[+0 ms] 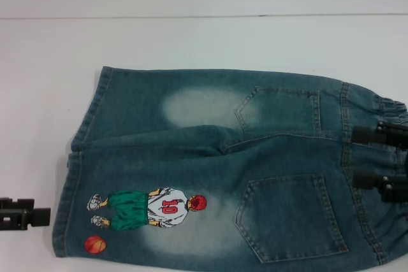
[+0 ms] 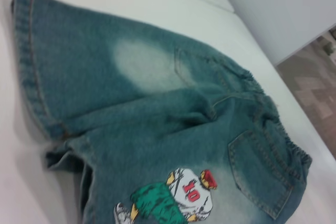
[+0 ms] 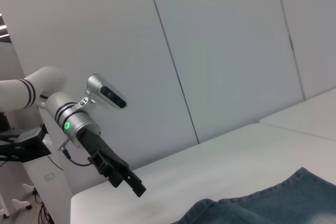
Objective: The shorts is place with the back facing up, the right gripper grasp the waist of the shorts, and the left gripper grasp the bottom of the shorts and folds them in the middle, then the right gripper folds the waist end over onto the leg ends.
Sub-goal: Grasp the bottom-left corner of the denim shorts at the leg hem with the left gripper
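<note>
Blue-green washed denim shorts (image 1: 223, 170) with pale faded patches: spread flat on white counter (image 1: 191, 39), back pockets up, cartoon player numbered 10 (image 1: 150, 208) and orange ball print (image 1: 95, 244) near the leg hems. Ruffled elastic waistband (image 1: 386, 157): at the robot's right. Straight stitched leg hems (image 1: 83, 157): at its left. Black two-fingered right gripper (image 1: 380, 159): over the waistband, fingers spread apart, holding nothing. Black left gripper (image 1: 24, 214): just beside the hems, off the denim; finger state cannot be told.
</note>
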Tool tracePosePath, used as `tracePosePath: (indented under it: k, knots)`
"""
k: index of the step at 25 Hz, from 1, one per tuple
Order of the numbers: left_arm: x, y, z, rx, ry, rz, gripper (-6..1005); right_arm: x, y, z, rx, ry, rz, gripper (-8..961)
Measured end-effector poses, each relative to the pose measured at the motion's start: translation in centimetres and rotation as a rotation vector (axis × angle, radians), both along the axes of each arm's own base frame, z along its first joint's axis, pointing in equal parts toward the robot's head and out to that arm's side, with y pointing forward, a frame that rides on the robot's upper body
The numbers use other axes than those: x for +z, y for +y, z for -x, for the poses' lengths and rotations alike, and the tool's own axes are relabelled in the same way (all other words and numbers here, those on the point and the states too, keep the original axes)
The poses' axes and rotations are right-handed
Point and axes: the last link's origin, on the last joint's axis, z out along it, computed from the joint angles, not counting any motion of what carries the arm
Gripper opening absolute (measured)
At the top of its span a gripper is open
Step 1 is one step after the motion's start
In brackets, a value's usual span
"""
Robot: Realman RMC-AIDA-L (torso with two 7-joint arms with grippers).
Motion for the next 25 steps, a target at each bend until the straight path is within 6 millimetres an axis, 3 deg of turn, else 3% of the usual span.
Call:
tracePosePath:
  k: [13, 25]
  knots:
    - [-1.1, -0.4, 1.5, 0.066, 0.073, 0.038, 908, -0.4, 0.0, -0.3, -0.008, -0.011, -0.017, 877]
    - [-2.3, 0.1, 1.7, 0.073, 0.081, 0.052, 907, -0.5, 0.4, -0.1, -0.003, -0.013, -0.023, 876]
